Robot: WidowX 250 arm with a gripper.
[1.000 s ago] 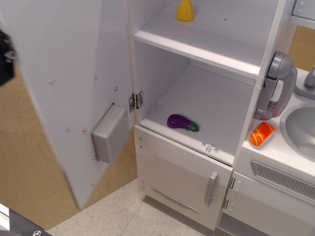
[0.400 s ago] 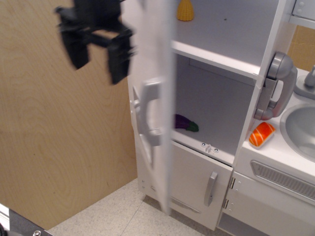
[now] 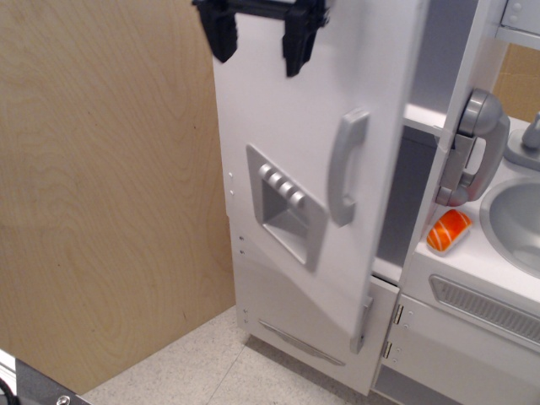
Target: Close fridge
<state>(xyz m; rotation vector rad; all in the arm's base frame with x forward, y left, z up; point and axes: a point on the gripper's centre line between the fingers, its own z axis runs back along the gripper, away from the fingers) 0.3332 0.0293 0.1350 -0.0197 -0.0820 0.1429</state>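
The fridge (image 3: 316, 160) door stands nearly shut, a dark gap left along its right edge. On its face, the grey handle (image 3: 346, 167) sits just right of the dispenser panel (image 3: 287, 207) with its 4 buttons. The black hand (image 3: 260, 34) hangs open at the door's top, both fingers spread and empty. Right of the fridge lies an orange toy (image 3: 449, 230), beside the sink (image 3: 515, 221).

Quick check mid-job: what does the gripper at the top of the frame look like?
The gripper is matte black and blocky. A horizontal bar carries two short, squarish fingers hanging down, against the fridge door. No cables, markings or labels show; the arm above is cut off by the frame.
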